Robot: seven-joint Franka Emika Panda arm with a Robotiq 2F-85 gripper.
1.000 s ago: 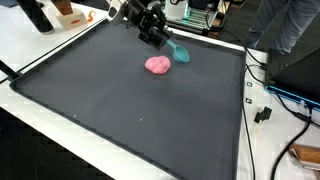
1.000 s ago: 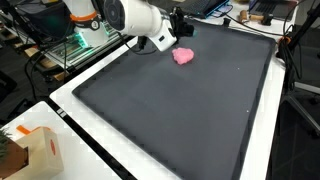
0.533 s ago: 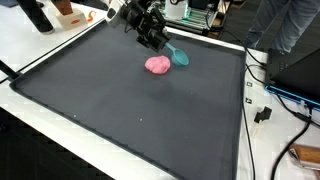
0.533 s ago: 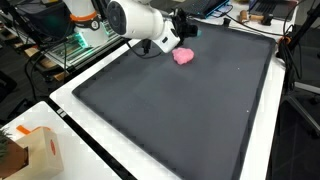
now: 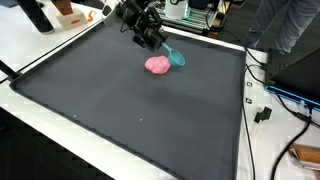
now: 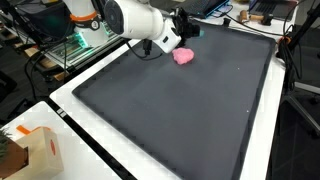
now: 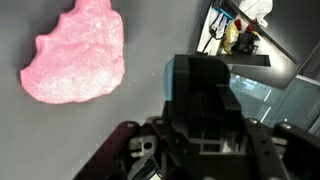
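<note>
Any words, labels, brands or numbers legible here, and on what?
None can be read.
The box is too small and blurred to show any print.
The pink lump, the teal thing, the mat and the claw show no lettering.

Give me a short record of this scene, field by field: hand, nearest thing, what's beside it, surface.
Hand: hand hangs over the far part of the mat; open or shut unclear
Nearest: teal object, right at the hand; grip unclear
Beside it: pink lump, lying on the mat, clear of the hand
Surface: black mat
</note>
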